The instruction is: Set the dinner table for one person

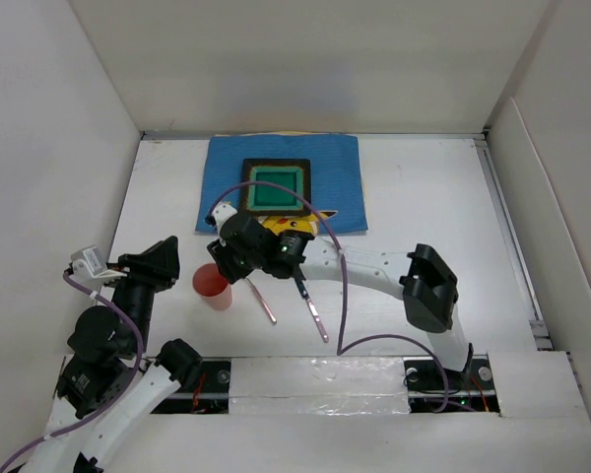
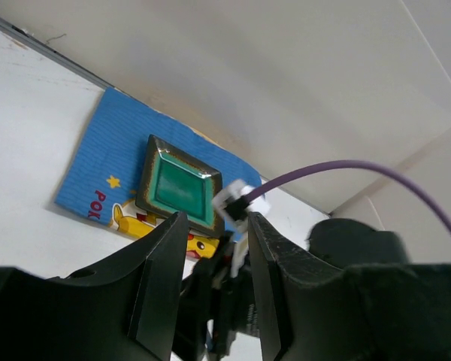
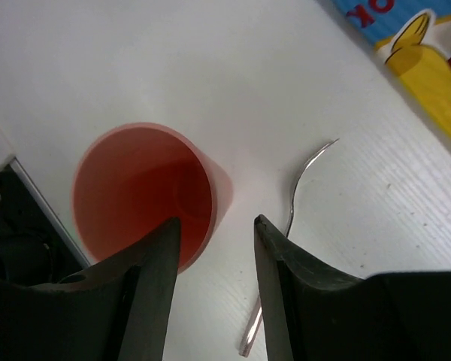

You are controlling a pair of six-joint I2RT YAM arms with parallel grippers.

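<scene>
On the white dinner table [image 1: 433,207] a blue placemat [image 1: 330,163] lies at the back, with a green square plate [image 1: 276,185] on it. A red cup [image 1: 212,286] stands upright left of centre. A fork [image 1: 261,301] and a second utensil [image 1: 313,310] lie to its right. My right gripper [image 1: 225,261] hangs open just above the cup's far right side. In the right wrist view the cup [image 3: 139,195] lies under the left finger and the fork [image 3: 297,192] beside the right one. My left gripper [image 1: 167,256] is open and holds nothing.
The left wrist view looks past the open left gripper [image 2: 216,222] at the placemat [image 2: 98,162], the plate [image 2: 179,184] and the right arm's wrist with its purple cable [image 2: 346,167]. White walls enclose the table on three sides. Taped arm bases [image 1: 315,384] line the near edge.
</scene>
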